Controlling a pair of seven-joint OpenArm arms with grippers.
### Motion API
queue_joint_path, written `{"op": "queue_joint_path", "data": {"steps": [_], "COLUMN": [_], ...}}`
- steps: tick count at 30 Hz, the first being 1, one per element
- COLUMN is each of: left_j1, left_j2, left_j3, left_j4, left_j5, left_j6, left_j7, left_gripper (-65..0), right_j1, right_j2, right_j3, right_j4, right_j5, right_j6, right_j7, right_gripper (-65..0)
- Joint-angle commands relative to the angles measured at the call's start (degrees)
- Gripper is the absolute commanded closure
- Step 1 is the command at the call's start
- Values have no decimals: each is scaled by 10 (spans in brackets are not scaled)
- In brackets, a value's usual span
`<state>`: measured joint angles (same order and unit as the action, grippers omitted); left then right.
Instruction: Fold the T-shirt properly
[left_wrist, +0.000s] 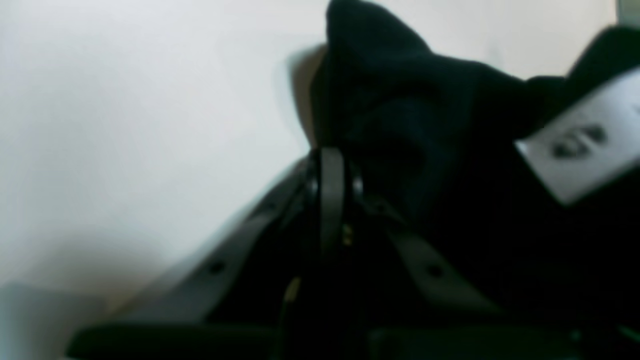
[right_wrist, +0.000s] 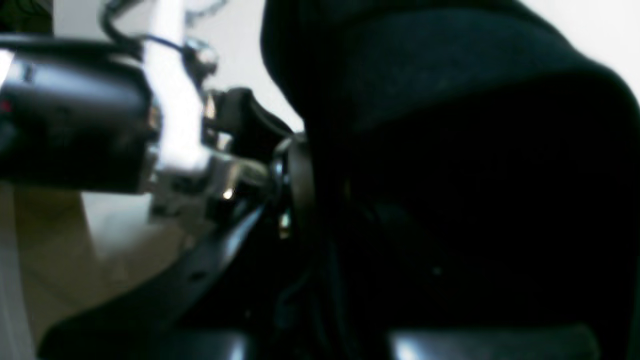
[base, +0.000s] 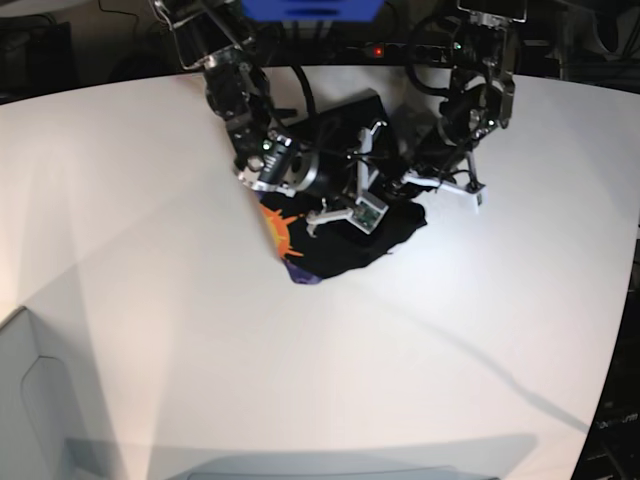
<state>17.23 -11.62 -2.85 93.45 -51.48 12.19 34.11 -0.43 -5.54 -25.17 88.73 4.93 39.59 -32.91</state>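
With the black T-shirt bunched on the desk beneath both arms, the left gripper and right gripper each pinch cloth, so they should lift apart evenly to spread it.

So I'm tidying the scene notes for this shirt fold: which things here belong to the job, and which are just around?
In the job:
- T-shirt, black, bunched up, orange print showing
- left hand, shut on the T-shirt
- right hand, shut on the T-shirt

Just around:
- white table
- camera bracket on the right arm
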Motion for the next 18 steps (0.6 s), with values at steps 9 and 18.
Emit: {"op": "queue_joint_path", "data": {"steps": [9,18], "left_j1": [0,19], "left_j2": [-5,-13], "left_j3": [-2,-4], "left_j4": [8,26], "left_j5": [2,0], "left_j6": [7,7], "left_j7": [3,1], "left_gripper": [0,0], "right_j1": [9,-38], "right_j2": [-9,-5], "right_j3": [-11,97], "right_j4": [16,173], "right_j5": [15,15], "right_j6": [4,4], "right_j7": [14,19], "right_gripper": [-198,-310]}}
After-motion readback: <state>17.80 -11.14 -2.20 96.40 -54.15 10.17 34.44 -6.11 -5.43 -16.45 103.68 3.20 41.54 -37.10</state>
